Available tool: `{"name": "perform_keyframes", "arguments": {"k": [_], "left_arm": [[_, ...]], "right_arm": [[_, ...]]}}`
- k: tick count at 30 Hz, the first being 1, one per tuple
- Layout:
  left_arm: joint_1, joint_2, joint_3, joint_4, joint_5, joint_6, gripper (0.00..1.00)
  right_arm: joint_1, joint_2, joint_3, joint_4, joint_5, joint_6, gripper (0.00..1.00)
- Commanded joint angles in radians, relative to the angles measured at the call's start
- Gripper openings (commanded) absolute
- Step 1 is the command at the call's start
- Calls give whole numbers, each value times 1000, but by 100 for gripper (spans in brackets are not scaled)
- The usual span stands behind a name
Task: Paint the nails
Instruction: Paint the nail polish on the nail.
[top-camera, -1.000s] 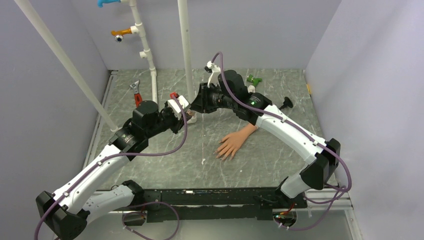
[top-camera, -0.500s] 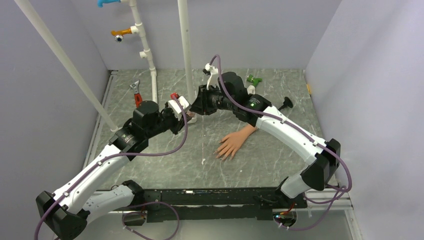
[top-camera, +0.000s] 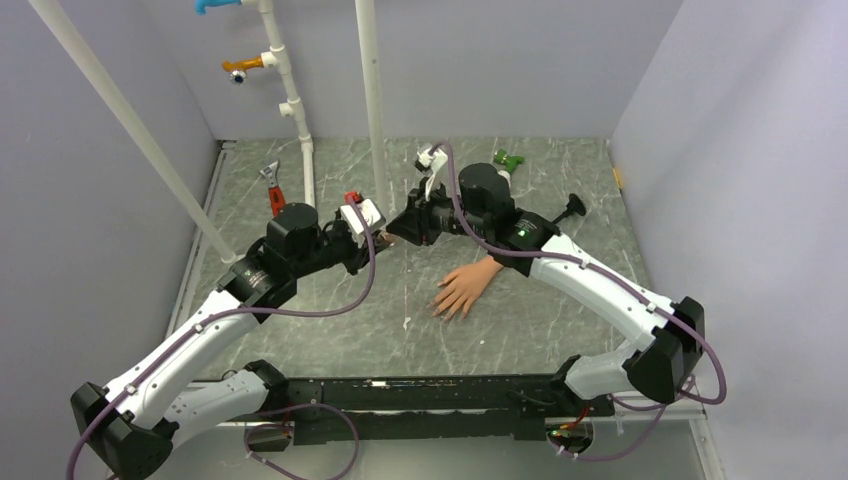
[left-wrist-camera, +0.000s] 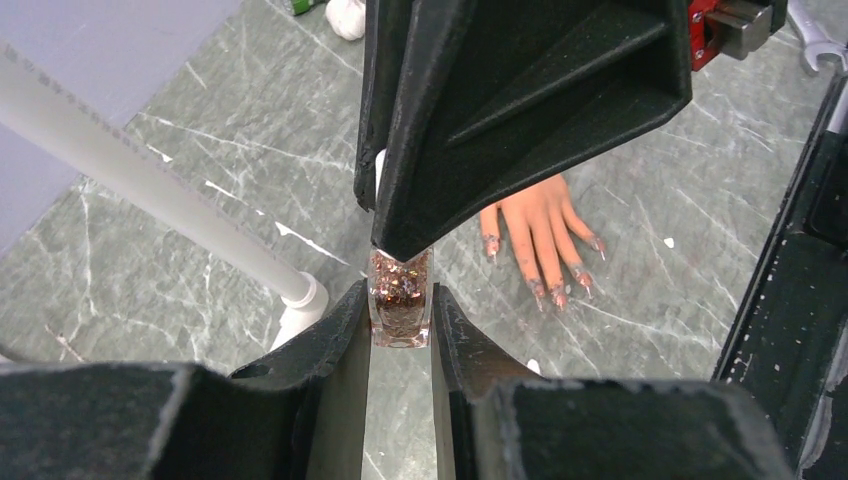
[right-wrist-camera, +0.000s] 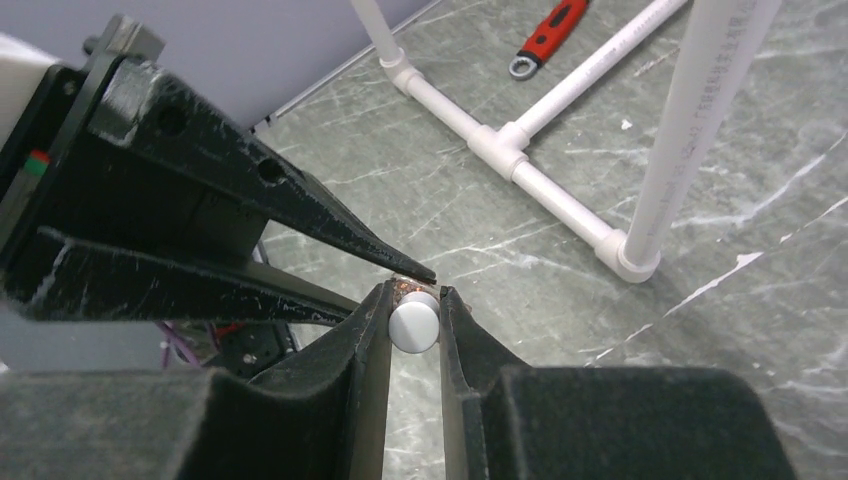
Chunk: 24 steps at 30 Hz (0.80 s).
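Note:
The peach mannequin hand (top-camera: 465, 285) lies flat on the marble table, fingers spread toward the near edge. In the left wrist view its nails (left-wrist-camera: 556, 293) show glittery polish. My left gripper (top-camera: 377, 238) is shut on a small square bottle of copper glitter polish (left-wrist-camera: 401, 305) and holds it above the table, left of the hand. My right gripper (top-camera: 397, 231) meets it from the right and is shut on the bottle's round white cap (right-wrist-camera: 414, 322). The bottle's neck is hidden behind the right gripper's fingers (left-wrist-camera: 500, 110).
A white PVC pipe frame (top-camera: 372, 100) stands at the back left, its foot (left-wrist-camera: 300, 305) close beside the bottle. A red-handled wrench (top-camera: 273, 190) lies by the left wall. A green piece (top-camera: 508, 159) and a black knob (top-camera: 572, 207) lie at the back right.
My right arm has swung its elbow out to the right and moved its gripper slightly toward the near edge. My left gripper has shifted slightly toward the near edge. The mannequin hand has not moved.

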Motion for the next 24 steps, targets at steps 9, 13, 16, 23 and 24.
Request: {"name": "perform_keyframes", "arguments": {"k": [9,13,16,23,24], "left_arm": [[3,-20,21,51,83,31,0],[3,-5,28,43,55,27,0],[3,12,34,36,26,24,0],[3,18,33,38,6,18,0],[3,17,33,39,6,17,0]], "right_arm": [[3,-63,-19,52,-156,-239,0],[3,-80,-23,87,-155,-217,0],[3,-90,-9,86,-144,-209,0],[4,-96,30,35,-130,-218,0],[4,-97,30,35,-129,-215,0]]}}
